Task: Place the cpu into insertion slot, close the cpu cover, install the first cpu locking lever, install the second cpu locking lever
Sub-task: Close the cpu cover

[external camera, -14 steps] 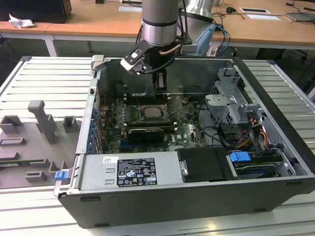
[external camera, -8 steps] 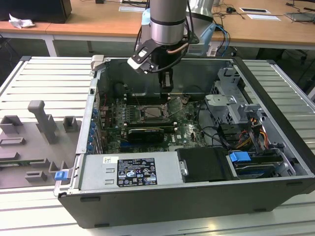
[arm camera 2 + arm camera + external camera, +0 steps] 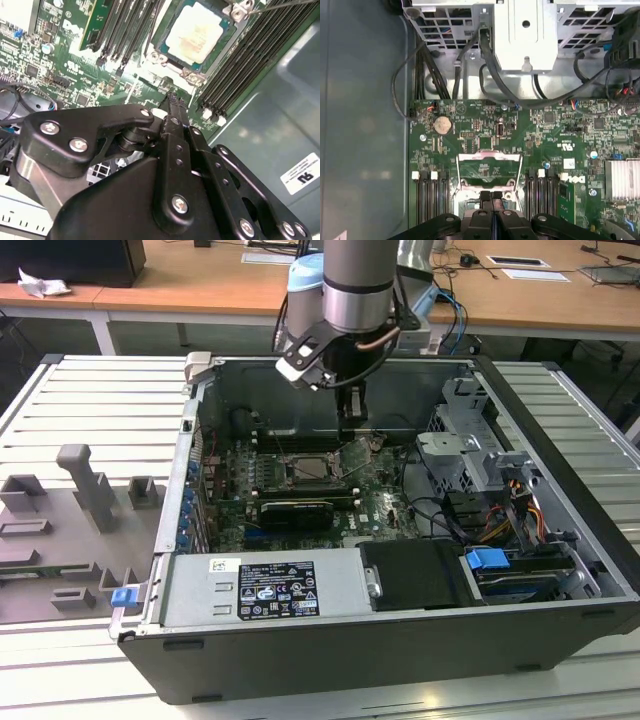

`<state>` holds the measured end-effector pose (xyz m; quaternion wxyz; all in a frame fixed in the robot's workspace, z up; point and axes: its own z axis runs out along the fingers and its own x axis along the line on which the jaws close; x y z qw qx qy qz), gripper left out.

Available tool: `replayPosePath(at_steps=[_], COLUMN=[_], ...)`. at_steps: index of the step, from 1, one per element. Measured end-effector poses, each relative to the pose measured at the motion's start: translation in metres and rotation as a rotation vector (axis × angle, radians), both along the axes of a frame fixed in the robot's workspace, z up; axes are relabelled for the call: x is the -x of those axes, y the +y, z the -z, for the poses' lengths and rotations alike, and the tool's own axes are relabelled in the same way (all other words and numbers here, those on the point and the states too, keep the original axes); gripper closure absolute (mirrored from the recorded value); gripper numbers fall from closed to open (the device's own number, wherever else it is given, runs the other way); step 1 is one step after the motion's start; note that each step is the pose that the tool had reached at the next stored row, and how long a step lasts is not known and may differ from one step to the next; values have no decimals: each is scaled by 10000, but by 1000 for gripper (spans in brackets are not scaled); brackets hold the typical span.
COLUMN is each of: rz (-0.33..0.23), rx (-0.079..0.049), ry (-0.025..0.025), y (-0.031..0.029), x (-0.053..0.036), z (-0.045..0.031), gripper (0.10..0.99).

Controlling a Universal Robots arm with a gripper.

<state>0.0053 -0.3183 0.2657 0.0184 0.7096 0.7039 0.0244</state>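
One cpu (image 3: 200, 31) lies seated in the one insertion slot (image 3: 313, 468). One cpu cover (image 3: 490, 169) stands tilted open at the slot's 3 o'clock in the exterior view. My end effector (image 3: 491, 196), pressed together and empty, hangs near it. Memory slots (image 3: 250, 55) crowd both socket edges.

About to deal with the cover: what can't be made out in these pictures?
- Exterior view: the socket is too small to show how its levers lie.
- Second wrist view: the socket's far side, past the chip, is cut off by the picture's edge; the claw's own body hides whether its tip touches the board.
- First wrist view: the claw hides the chip and most of the socket beside the raised cover.
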Motion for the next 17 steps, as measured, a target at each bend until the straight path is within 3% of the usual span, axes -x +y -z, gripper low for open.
replayPosePath(at_steps=[17], rz=[0], rx=[0], ry=[0], y=[0], x=[-179], z=[9], gripper=[980])
